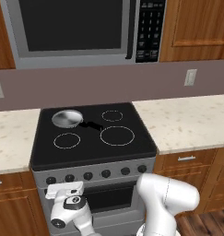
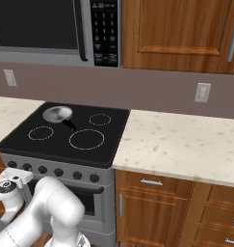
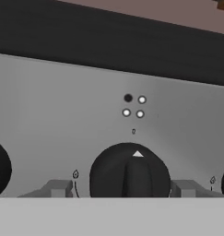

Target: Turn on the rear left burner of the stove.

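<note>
Straddling a black knob (image 3: pixel 130 171) on the stove's (image 1: pixel 92 167) grey front panel, the gripper (image 3: pixel 122 188) stands open, one fingertip (image 3: pixel 58 188) on each side, gripping nothing. Above that knob, four dots mark its zone, the upper left one dark. The rear left burner (image 1: pixel 67 118) lies under the small silver pan (image 2: pixel 57 114) at the cooktop's back, so this looks the right knob.
</note>
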{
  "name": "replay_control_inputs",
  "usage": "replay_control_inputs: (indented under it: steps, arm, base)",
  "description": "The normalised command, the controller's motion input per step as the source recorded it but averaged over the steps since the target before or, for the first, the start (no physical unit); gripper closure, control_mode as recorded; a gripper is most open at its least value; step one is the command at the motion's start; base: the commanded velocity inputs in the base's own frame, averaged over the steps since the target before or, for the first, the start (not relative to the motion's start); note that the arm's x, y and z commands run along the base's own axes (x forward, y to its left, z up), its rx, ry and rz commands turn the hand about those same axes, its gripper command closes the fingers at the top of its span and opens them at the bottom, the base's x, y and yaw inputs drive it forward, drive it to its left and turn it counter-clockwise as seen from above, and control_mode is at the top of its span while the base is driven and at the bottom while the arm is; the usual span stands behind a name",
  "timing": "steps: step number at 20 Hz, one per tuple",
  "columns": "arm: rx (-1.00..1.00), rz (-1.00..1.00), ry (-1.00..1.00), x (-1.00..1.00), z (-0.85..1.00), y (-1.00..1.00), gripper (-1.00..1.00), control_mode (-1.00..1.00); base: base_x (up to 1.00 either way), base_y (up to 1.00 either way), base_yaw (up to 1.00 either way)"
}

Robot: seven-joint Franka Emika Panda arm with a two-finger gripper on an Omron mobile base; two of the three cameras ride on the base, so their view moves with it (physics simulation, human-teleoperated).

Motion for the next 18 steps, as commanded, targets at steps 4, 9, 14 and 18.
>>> replay_control_inputs:
  steps: [4,9,14,18]
  arm:
    - [0.00,0.00,0.00,0.00,0.00,0.00,1.00,-1.00]
    - [0.00,0.00,0.00,0.00,0.00,0.00,1.00,-1.00]
    - [-0.04,0.02,0.00,0.00,0.00,0.16,1.00,-1.00]
    - [-0.29,0.02,0.01,-0.02,-0.01,0.41,1.00,-1.00]
  base:
    - [0.00,0.00,0.00]
    - [0.00,0.00,0.00]
    - [0.00,0.00,0.00]
    - [0.00,0.00,0.00]
